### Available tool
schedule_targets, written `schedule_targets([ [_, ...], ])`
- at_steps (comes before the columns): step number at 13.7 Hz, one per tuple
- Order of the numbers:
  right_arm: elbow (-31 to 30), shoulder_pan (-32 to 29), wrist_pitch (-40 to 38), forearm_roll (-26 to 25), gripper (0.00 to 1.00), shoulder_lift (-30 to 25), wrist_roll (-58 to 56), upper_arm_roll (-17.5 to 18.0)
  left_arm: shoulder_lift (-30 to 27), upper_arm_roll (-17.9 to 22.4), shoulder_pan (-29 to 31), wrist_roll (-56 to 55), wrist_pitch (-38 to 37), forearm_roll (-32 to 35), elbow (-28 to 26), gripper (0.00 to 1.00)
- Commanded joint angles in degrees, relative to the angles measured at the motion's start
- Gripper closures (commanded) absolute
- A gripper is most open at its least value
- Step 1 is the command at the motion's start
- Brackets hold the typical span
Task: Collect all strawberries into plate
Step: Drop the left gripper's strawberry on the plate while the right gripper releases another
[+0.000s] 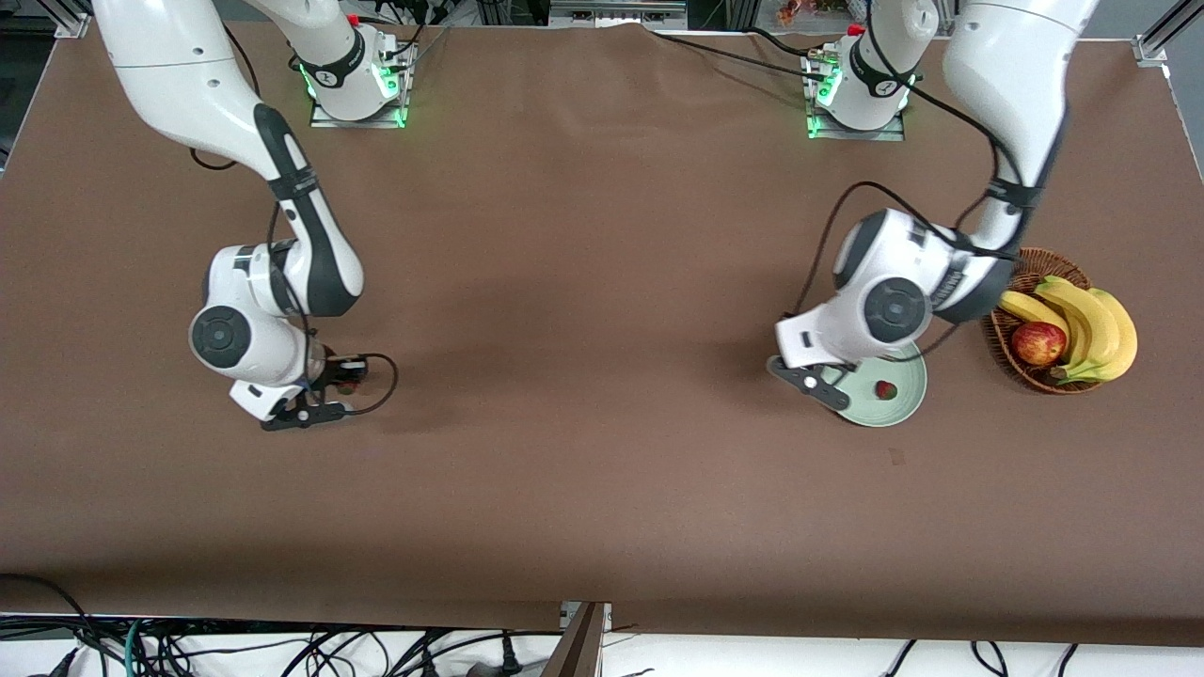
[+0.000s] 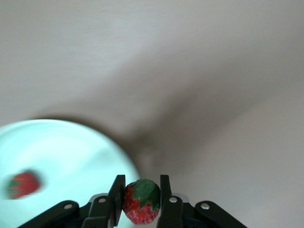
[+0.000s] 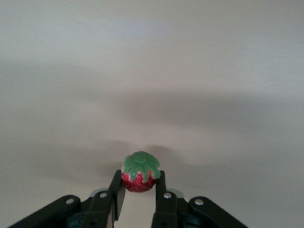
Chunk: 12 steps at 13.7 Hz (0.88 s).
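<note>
One strawberry (image 1: 884,388) already lies in the plate (image 1: 905,406). The left gripper (image 2: 142,198), at the plate's edge, grasps a second (image 2: 141,201). The right gripper (image 3: 138,186), well apart toward its own counter end, clenches the third (image 3: 139,172).

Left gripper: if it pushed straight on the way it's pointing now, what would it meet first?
Likely the table. The left gripper, shut on a strawberry, sits at the plate rim; bare cloth lies ahead, the plate and its berry off to one side. Depth is unclear.
</note>
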Motion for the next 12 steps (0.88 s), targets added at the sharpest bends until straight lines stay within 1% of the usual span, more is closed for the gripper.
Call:
schedule_targets([
  [1, 2.73, 1.47, 0.58, -0.1, 1.0, 0.97, 17.79, 7.55, 2.13, -0.55, 3.1, 6.85, 0.47, 5.26, 1.2, 1.0],
  [2, 4.84, 2.78, 0.67, -0.01, 1.0, 2.38, 24.13, 9.57, 2.65, -0.55, 3.98, 7.38, 1.44, 5.63, 0.85, 1.0],
  [3, 7.47, 4.8, 0.67, -0.01, 1.0, 3.96, 30.89, 11.68, 3.36, -0.64, 4.86, 7.47, 1.62, 5.63, 0.85, 0.87],
  [5, 16.24, 9.89, 0.76, -0.36, 1.0, 9.74, 43.82, 15.12, 3.28, -0.73, 5.04, 7.56, 1.63, 5.63, 0.85, 0.0],
  [6, 20.9, 12.53, 2.5, -0.45, 1.0, 13.25, 48.49, 16.61, 3.1, -0.73, 5.04, 7.56, 1.28, 5.63, 0.85, 0.0],
  [7, 24.86, 15.6, 6.69, -0.62, 1.0, 16.59, 51.84, 17.24, 2.93, -0.9, 4.96, 7.56, 1.19, 5.63, 0.76, 0.0],
  [8, 27.34, 18.93, 12.22, -0.71, 1.0, 19.59, 54.23, 17.24, 3.01, -1.08, 5.04, 7.47, 1.27, 5.46, 0.76, 0.0],
  [10, 29.72, 22.64, 22.24, -0.71, 1.0, 23.9, 57.57, 17.24, 2.84, -1.17, 4.96, 7.47, 1.19, 5.28, 0.67, 0.0],
  [11, 30.17, 23.88, 24.73, -0.63, 1.0, 25.14, 58.98, 17.24, 2.75, -1.17, 5.04, 7.39, 1.19, 5.02, 0.59, 0.0],
  [12, 30.17, 24.5, 25.71, -0.63, 0.93, 25.59, 59.43, 17.24, 2.75, -1.25, 5.04, 7.3, 1.19, 4.84, 0.32, 0.0],
])
